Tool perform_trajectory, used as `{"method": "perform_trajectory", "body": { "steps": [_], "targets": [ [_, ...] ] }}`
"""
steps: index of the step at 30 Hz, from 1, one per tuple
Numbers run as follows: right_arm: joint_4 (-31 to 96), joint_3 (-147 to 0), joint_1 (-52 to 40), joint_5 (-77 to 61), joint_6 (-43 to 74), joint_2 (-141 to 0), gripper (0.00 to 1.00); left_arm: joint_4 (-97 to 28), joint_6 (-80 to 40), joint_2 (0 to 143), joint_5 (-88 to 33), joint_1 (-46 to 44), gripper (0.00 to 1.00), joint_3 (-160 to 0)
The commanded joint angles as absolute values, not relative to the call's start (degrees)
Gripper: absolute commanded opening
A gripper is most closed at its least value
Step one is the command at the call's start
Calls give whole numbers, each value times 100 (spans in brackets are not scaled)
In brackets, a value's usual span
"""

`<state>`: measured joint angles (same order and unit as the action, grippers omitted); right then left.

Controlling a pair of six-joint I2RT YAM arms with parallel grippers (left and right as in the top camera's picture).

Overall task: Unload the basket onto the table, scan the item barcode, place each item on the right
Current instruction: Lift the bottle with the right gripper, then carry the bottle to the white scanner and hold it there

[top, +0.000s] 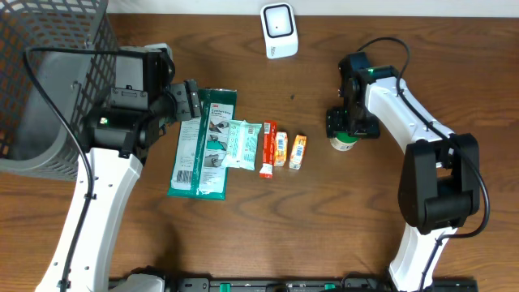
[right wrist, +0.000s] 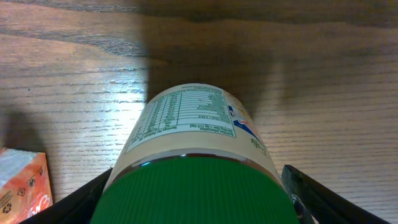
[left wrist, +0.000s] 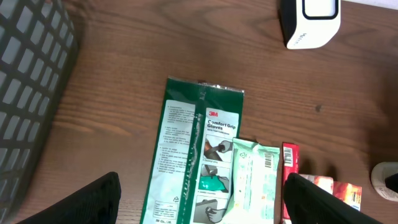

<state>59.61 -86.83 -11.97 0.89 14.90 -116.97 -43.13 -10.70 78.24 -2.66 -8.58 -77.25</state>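
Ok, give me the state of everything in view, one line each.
Bottle: looks upright, green cap on.
Right gripper: straddling the bottle, grip unclear.
Left gripper: open, empty, by the glove pack.
Glove pack: flat on the table.
Wipes pouch: flat, overlapping the glove pack.
Red packet: flat.
Two small boxes: flat, side by side.
Scanner: standing, untouched.
Basket: upright.

In the overhead view the right end effector [top: 350, 128] hid most of the green-lidded jar [top: 344, 144]. At the right wrist the lid's near part ran off the bottom edge. Whether the fingers [right wrist: 81, 202] pressed it could not be told, and the label print was too small to read. The orange box [right wrist: 22, 186] was cut by the left edge. At the left wrist the scanner [left wrist: 311, 28] was cropped at the top and the glove pack [left wrist: 193, 155] at the bottom.
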Motion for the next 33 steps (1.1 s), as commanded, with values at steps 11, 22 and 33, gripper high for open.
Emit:
{"method": "perform_trajectory", "body": {
  "steps": [11, 22, 33],
  "targets": [
    [6114, -8643, -1247, 141, 1516, -11745, 68, -4324, -1105, 7828, -237, -860, 84, -7714],
    [6042, -8523, -1247, 137, 1518, -11745, 72, -4324, -1105, 7828, -237, -860, 84, -7714],
    [6694, -9574, -1247, 119, 1514, -11620, 46, -4327, -1105, 7828, -237, -860, 84, -7714]
  ]
}}
